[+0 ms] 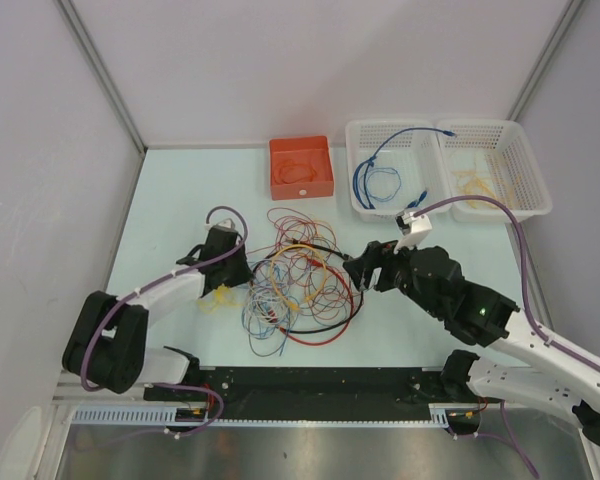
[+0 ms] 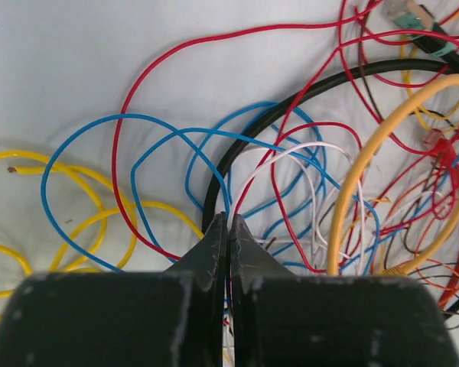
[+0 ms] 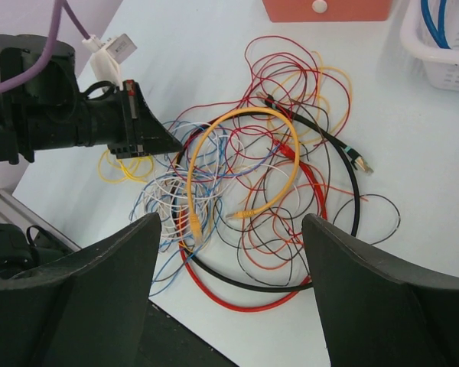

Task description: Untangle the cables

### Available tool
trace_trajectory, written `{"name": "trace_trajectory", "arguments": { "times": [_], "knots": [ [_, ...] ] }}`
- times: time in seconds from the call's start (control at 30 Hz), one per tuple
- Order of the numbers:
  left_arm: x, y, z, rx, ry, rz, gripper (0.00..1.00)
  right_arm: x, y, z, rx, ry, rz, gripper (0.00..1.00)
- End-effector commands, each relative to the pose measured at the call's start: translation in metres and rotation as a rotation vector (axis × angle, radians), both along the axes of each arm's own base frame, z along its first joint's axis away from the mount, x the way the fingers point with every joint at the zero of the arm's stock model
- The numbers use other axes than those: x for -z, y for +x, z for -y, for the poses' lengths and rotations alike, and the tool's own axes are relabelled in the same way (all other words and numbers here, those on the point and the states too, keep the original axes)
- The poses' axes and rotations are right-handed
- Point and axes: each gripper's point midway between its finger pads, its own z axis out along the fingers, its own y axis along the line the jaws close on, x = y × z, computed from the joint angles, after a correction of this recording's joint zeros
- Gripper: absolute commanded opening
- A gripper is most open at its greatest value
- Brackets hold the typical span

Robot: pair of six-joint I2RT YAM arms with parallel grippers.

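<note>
The cables [image 1: 300, 285] lie in one loose tangle of red, orange, yellow, blue, white and black loops at the table's middle. My left gripper [image 1: 242, 268] is at the tangle's left edge with its jaws pressed together. In the left wrist view, a thin blue wire and a thin red wire [image 2: 249, 195] run into the slit at the tips of that gripper [image 2: 228, 218]. My right gripper [image 1: 365, 268] hovers open over the tangle's right side. In the right wrist view its fingers [image 3: 231, 229] stand wide apart above the cables [image 3: 268, 176], holding nothing.
A loose yellow wire [image 1: 218, 297] lies left of the tangle. At the back stand an orange box [image 1: 301, 168], a white basket [image 1: 352, 170] holding a blue cable [image 1: 375, 180], and a second white basket [image 1: 540, 170] with pale wires. A black rail [image 1: 310, 385] marks the near edge.
</note>
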Motion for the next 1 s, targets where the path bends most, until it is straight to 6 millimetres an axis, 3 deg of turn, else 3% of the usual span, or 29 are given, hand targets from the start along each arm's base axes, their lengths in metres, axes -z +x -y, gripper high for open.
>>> {"name": "trace_trajectory", "arguments": {
  "times": [0.0, 0.03, 0.07, 0.17, 0.27, 0.37, 0.47, 0.6, 0.7, 0.8, 0.97],
  "knots": [
    [-0.064, 0.024, 0.018, 0.057, -0.105, 0.197, 0.00, -0.009, -0.001, 0.005, 0.007, 0.026, 0.019, 0.79],
    [-0.080, 0.026, 0.022, 0.082, -0.121, 0.245, 0.00, -0.011, -0.001, 0.006, 0.008, 0.028, 0.024, 0.79],
    [-0.111, 0.027, 0.025, 0.099, -0.157, 0.334, 0.00, -0.014, -0.001, 0.007, 0.008, 0.035, 0.034, 0.79],
    [-0.177, 0.025, 0.039, 0.175, -0.258, 0.504, 0.00, -0.032, -0.002, 0.013, 0.012, 0.080, 0.086, 0.79],
    [-0.255, 0.007, 0.060, 0.302, -0.381, 0.677, 0.00, -0.054, -0.003, 0.024, 0.028, 0.130, 0.139, 0.79],
    [-0.304, -0.012, 0.082, 0.427, -0.458, 0.763, 0.00, -0.074, -0.005, 0.033, 0.039, 0.166, 0.183, 0.79],
    [-0.332, -0.037, 0.114, 0.596, -0.559, 0.802, 0.00, -0.095, -0.009, 0.039, 0.038, 0.209, 0.218, 0.79],
    [-0.336, -0.078, 0.161, 0.859, -0.652, 0.785, 0.00, -0.116, -0.015, 0.034, -0.009, 0.259, 0.246, 0.79],
    [-0.328, -0.105, 0.182, 1.023, -0.690, 0.755, 0.00, -0.123, -0.019, 0.028, -0.041, 0.284, 0.245, 0.79],
    [-0.330, -0.127, 0.188, 1.127, -0.719, 0.783, 0.00, -0.120, -0.018, 0.025, -0.044, 0.278, 0.231, 0.79],
    [-0.334, -0.143, 0.183, 1.206, -0.698, 0.841, 0.00, -0.111, -0.015, 0.017, -0.057, 0.255, 0.203, 0.79]
  ]
}}
